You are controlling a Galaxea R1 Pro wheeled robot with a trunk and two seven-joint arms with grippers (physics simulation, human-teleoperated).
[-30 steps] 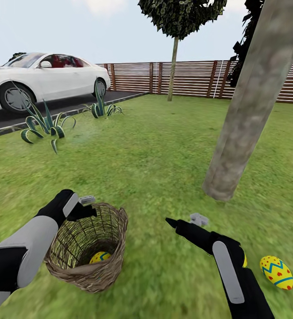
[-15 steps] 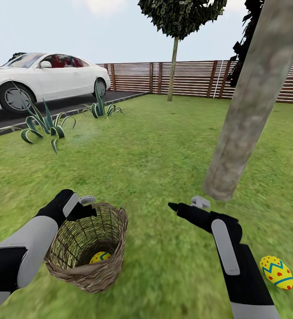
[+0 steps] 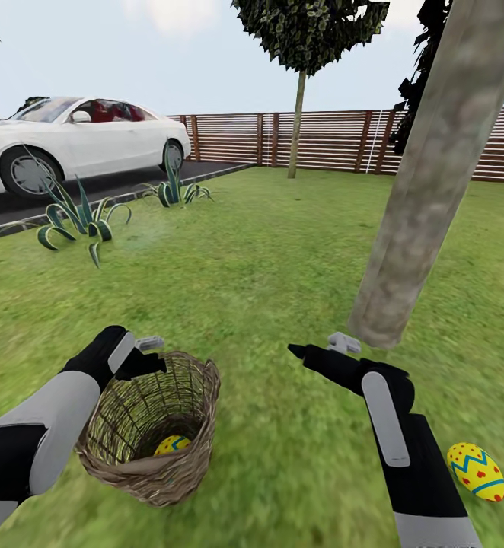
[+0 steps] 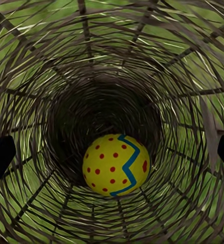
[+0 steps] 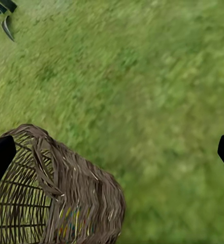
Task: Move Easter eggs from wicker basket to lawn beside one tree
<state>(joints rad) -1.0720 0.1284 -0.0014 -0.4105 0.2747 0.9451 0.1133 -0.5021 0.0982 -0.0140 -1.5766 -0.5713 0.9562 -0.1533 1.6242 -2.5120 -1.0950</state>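
Left wrist view looks straight down into the wicker basket [image 4: 35,76], left end effector [image 4: 112,152] spread wide and empty, one Easter egg [image 4: 116,164] on the bottom. Right end effector [image 3: 317,352] hangs over the lawn [image 3: 267,251] near the tree [image 3: 419,198], fingers wide apart, holding nothing. Another egg [image 3: 476,472] lies on the grass beside that arm.

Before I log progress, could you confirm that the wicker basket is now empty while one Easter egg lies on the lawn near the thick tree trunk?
Not quite: the wicker basket is not empty. The left wrist view shows a yellow Easter egg in the basket, lying at its bottom. The rest holds: in the head view, another Easter egg lies on the lawn near the thick tree trunk.
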